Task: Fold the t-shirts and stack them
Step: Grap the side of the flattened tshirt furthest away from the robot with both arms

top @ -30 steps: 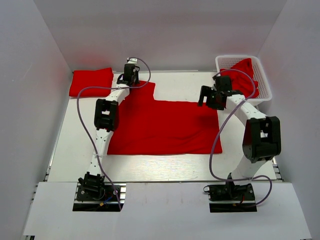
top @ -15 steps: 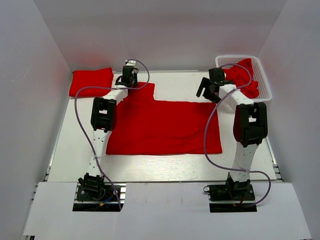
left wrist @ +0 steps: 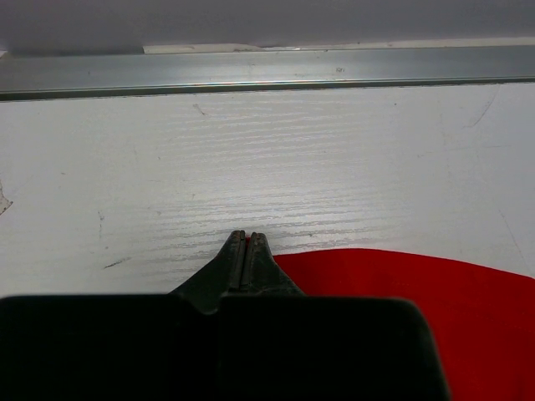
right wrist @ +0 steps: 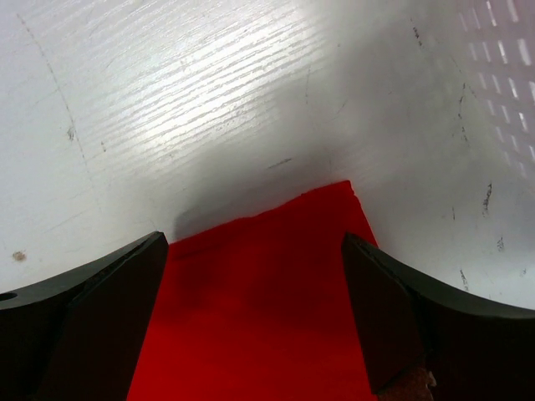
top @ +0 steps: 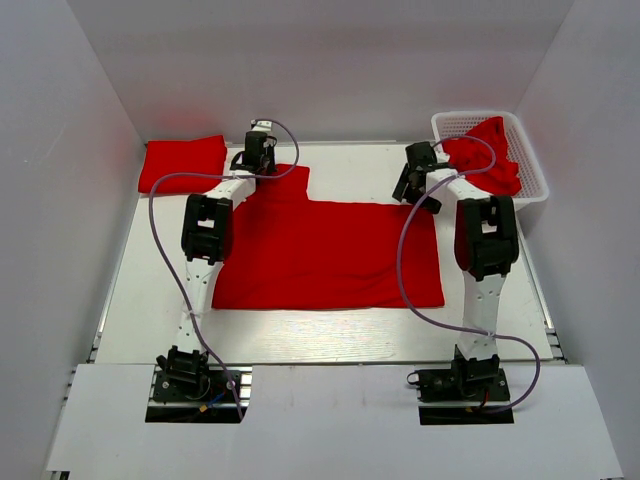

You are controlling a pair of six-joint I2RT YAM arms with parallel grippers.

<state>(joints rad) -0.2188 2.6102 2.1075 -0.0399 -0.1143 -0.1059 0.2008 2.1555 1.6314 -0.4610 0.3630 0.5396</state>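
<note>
A red t-shirt (top: pixel 320 250) lies spread flat on the middle of the white table. My left gripper (top: pixel 260 152) is at its far left corner, with the fingers (left wrist: pixel 236 251) pressed together and a sliver of red cloth between the tips; the shirt's edge (left wrist: pixel 418 292) runs off to the right. My right gripper (top: pixel 414 186) is open over the shirt's far right corner (right wrist: pixel 276 276), which lies between the two spread fingers (right wrist: pixel 125 284) without touching them. A folded red t-shirt (top: pixel 182 163) lies at the back left. Another red t-shirt (top: pixel 487 150) is bunched in the basket.
A white mesh basket (top: pixel 528 165) stands at the back right, close to the right arm. A metal rail (left wrist: pixel 267 71) runs along the table's far edge just beyond the left gripper. White walls close in the back and both sides.
The right arm came down to the shirt's far right corner. The shirt's right edge lies much as before. The left gripper has hardly moved.
</note>
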